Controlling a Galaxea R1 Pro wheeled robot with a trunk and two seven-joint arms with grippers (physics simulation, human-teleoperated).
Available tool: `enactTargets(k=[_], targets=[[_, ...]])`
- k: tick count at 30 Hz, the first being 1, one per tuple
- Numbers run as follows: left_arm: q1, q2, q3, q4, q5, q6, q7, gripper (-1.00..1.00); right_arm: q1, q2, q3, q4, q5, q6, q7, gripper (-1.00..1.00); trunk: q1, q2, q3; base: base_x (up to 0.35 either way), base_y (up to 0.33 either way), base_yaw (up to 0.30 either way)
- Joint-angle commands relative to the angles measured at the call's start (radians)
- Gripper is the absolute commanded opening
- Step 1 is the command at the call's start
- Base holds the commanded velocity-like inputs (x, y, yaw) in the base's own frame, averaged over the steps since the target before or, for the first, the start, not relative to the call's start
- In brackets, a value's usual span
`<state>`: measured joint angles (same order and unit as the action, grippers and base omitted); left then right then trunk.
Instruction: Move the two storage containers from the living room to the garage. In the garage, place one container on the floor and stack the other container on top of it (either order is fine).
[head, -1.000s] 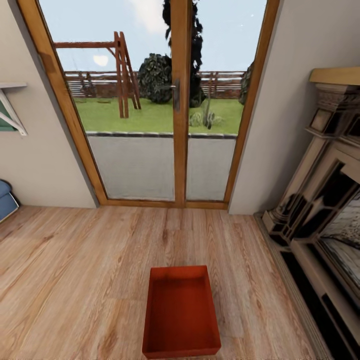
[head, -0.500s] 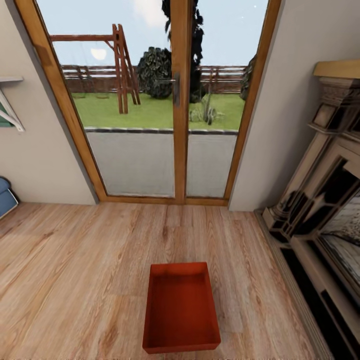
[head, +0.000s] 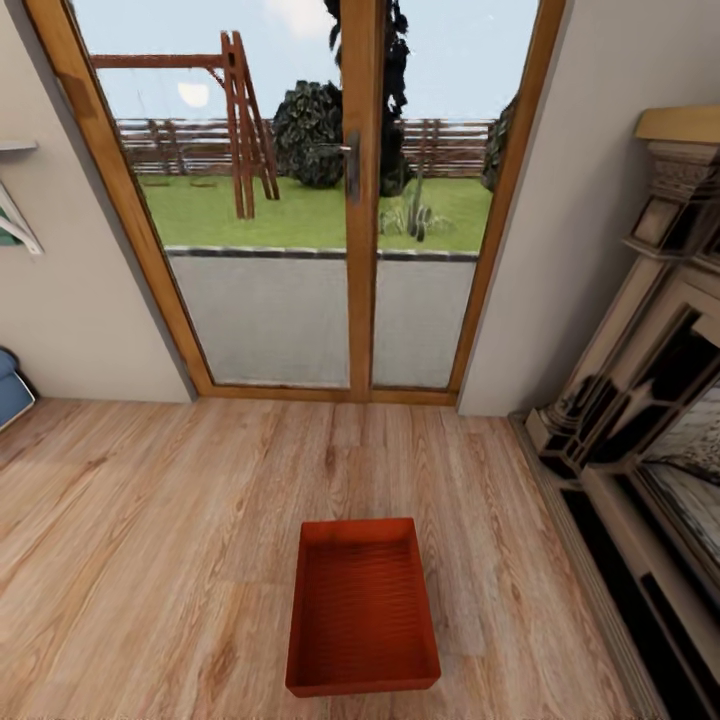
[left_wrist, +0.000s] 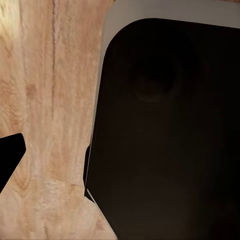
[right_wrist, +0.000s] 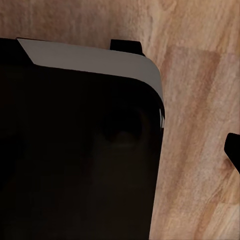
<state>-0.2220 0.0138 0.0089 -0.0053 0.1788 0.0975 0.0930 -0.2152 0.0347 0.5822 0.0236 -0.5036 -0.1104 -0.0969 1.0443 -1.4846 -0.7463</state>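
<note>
Bin: one orange-red open-top bin (head: 362, 606) lies flat on the wood floor (head: 150, 540) at 6 o'clock in the head view, its long sides running toward the glass door; nothing is in it.
Second bin: I cannot tell where it is.
Floor: light planks surround the bin on all sides; the same planks show under both wrist cameras.
Glass door: a double door with a wooden frame (head: 360, 200) stands at 12 o'clock, well beyond the bin, with a dark handle on the middle post.
Outside: grass, a wooden swing frame (head: 240, 120), a dark bush and a slatted fence show through the glass.
Fireplace: a carved fireplace (head: 650, 400) fills 3 to 4 o'clock, well apart from the bin.
Sofa: a blue corner (head: 12, 385) shows at 9 o'clock.
Shelf bracket: a white one (head: 15, 215) sits at 10 o'clock on the wall.
Left pincer: a dark rounded body covers much of its wrist view; I cannot tell whether it is wide or narrow.
Right pincer: likewise, I cannot tell.
</note>
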Motion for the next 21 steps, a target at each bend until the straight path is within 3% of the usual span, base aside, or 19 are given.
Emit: enactTargets(k=[1, 21], targets=[[0.0, 0.0, 0.0, -0.001, 0.007, 0.004, 0.002, 1.0, -0.001, 0.001, 0.008, 0.002, -0.009, -0.005, -0.001, 1.0, 0.0, 0.0, -0.002, 0.0, 0.0, 0.0], [0.0, 0.0, 0.0, -0.001, 0.007, 0.004, 0.002, 1.0, -0.001, 0.001, 0.008, 0.002, -0.009, -0.005, -0.001, 1.0, 0.0, 0.0, -0.034, 0.0, 0.0, 0.0]])
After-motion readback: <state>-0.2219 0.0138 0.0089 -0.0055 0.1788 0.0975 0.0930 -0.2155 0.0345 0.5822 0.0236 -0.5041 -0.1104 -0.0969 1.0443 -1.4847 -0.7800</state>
